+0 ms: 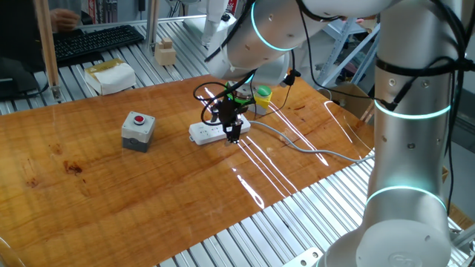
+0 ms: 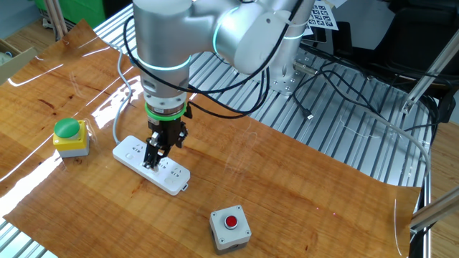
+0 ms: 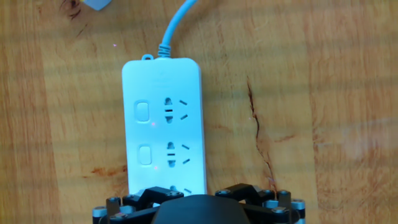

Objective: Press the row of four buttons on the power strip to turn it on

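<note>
The white power strip (image 1: 206, 132) (image 2: 136, 152) (image 3: 163, 118) lies flat in the middle of the wooden table, and its grey cable (image 3: 175, 25) leaves from one end. In the hand view, two buttons of the row (image 3: 142, 112) (image 3: 145, 155) show beside their sockets. The rest of the row is hidden under the black body of the hand (image 3: 199, 210). My gripper (image 1: 233, 136) (image 2: 153, 160) points straight down over the strip's middle, with its tips at or just above the surface. It is open and holds nothing.
A grey box with a red button (image 1: 138, 130) (image 2: 229, 228) stands a short way off the strip's free end. A yellow box with a green cap (image 1: 262, 96) (image 2: 69, 136) sits near the cable end. The cable (image 1: 304, 147) trails across the table toward the arm's base.
</note>
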### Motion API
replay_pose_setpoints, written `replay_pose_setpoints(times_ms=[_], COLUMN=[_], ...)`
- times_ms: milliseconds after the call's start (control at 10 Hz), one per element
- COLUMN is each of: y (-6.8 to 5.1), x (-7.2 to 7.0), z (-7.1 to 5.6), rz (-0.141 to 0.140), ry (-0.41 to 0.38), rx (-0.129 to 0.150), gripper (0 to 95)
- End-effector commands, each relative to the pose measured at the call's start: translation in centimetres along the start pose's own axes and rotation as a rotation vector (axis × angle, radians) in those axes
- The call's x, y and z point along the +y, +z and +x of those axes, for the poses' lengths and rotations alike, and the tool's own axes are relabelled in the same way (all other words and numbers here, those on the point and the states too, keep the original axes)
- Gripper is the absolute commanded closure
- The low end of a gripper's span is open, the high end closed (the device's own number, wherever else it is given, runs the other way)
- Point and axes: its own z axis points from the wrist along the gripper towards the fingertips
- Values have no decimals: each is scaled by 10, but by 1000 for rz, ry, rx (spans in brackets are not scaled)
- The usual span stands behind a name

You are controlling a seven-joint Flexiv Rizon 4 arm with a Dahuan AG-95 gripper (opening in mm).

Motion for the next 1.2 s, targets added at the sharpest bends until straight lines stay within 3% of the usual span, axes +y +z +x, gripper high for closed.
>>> replay_pose_setpoints(times_ms=[100, 500, 700, 900, 1000, 1100, 1200], y=[-1, 2, 13, 23, 25, 25, 17], x=[1, 2, 1, -2, -7, -9, -2], z=[0, 1, 3, 5, 5, 5, 4], rz=[-2, -5, -9, -17, -22, -36, -21], ry=[1, 10, 14, 3, -4, 4, 14], rx=[-3, -2, -2, -21, -14, -27, -22], gripper=[0, 0, 0, 0, 0, 0, 0])
